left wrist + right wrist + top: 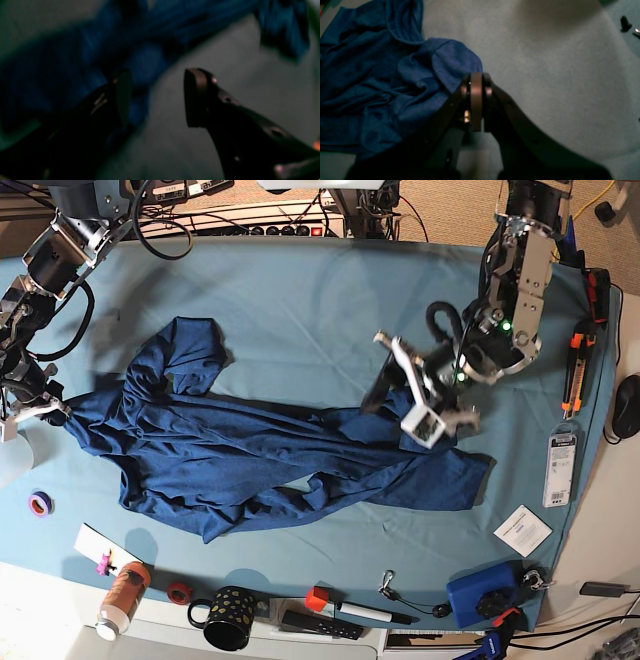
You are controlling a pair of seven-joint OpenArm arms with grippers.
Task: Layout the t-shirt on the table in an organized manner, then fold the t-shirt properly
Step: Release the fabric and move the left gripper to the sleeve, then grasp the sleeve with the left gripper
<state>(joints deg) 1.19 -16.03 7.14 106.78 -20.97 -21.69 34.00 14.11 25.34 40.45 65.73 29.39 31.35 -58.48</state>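
Navy t-shirt (260, 455) spread crumpled across teal-covered table (300, 290), one edge gripped by right gripper (55, 412), left gripper (425, 405) held above the other end.

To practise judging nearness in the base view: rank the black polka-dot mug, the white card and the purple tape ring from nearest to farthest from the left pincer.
1. White card: below the left pincer, toward the table's right edge.
2. Black polka-dot mug: at the near edge, left of centre.
3. Purple tape ring: at the far left edge.
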